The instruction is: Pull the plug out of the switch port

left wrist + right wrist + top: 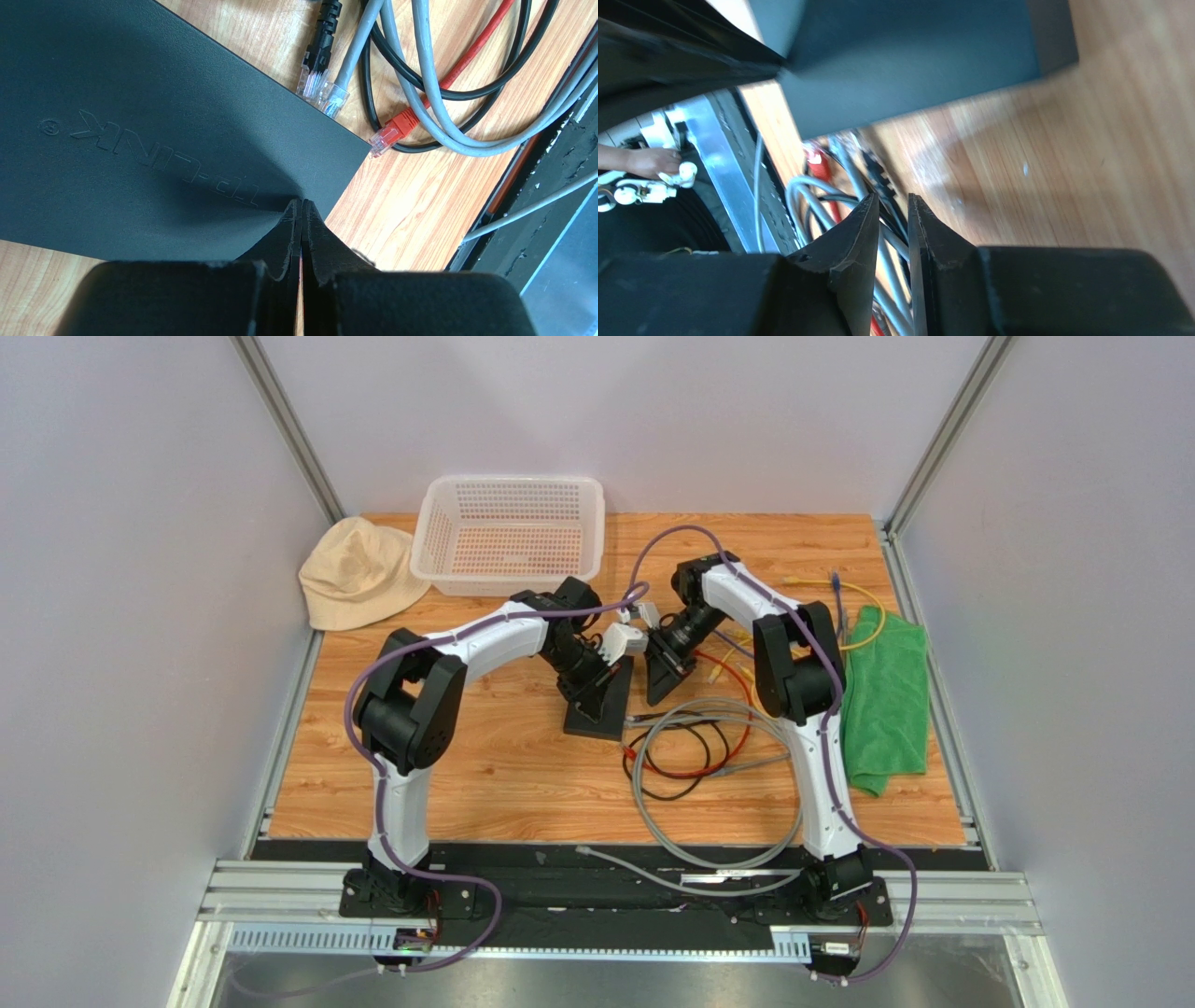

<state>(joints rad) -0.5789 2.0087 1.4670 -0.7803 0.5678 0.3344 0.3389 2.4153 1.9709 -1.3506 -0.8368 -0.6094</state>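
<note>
The switch (596, 703) is a flat matte-black box lying mid-table; it fills the left wrist view (140, 119) with a raised logo on top. My left gripper (303, 201) is shut with nothing between its fingers, its tips over the switch's top near one corner (601, 665). Two clear plugs (321, 89), on a black and a grey cable, meet the switch's edge; whether they sit in sockets I cannot tell. A red plug (394, 131) lies loose beside the corner. My right gripper (892, 199) hovers narrowly open above the cables, just right of the switch (913, 56), holding nothing (659, 665).
Grey, black and red cables (709, 756) loop on the wood right of the switch. A white basket (509, 532) and a beige hat (358, 574) sit at the back left. A green cloth (884, 700) and a yellow cable (866, 626) lie at the right.
</note>
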